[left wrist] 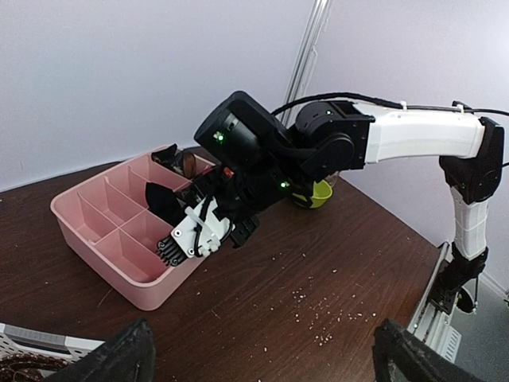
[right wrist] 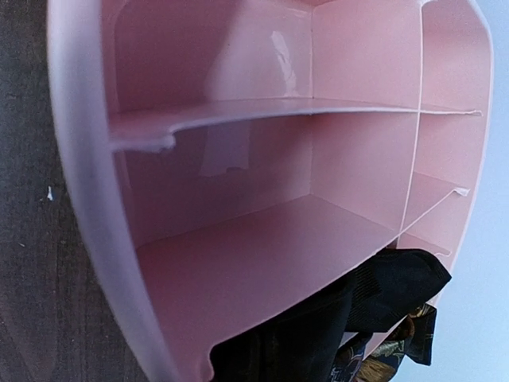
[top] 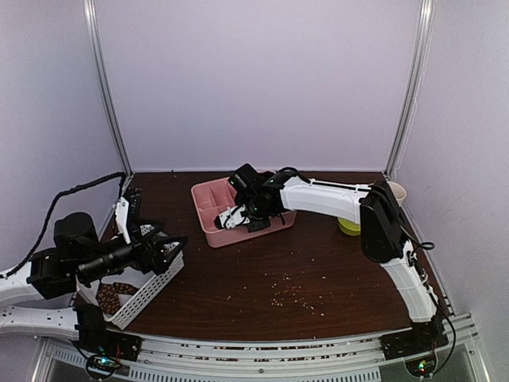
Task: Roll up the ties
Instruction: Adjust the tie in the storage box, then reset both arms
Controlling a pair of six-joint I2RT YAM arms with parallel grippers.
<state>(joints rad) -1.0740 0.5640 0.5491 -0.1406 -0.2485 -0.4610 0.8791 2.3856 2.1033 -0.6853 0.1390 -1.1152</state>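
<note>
Dark table [top: 215,298]: pink tray [top: 227,237], white basket [top: 155,288], green bowl [top: 348,228], scattered crumbs [top: 296,296].

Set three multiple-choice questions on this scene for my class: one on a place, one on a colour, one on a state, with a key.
1. Where is the right gripper? A over the divided tray; B over the white basket; C inside the green bowl.
2. What colour is the divided tray? A blue; B pink; C white.
3. How does the left gripper stand? A open; B shut on the white basket's rim; C shut, empty.
Key: 1 A, its fingers hang over the tray's compartments. 2 B, the walls and dividers are pink. 3 A, its fingers stand wide apart with nothing between them.
</note>
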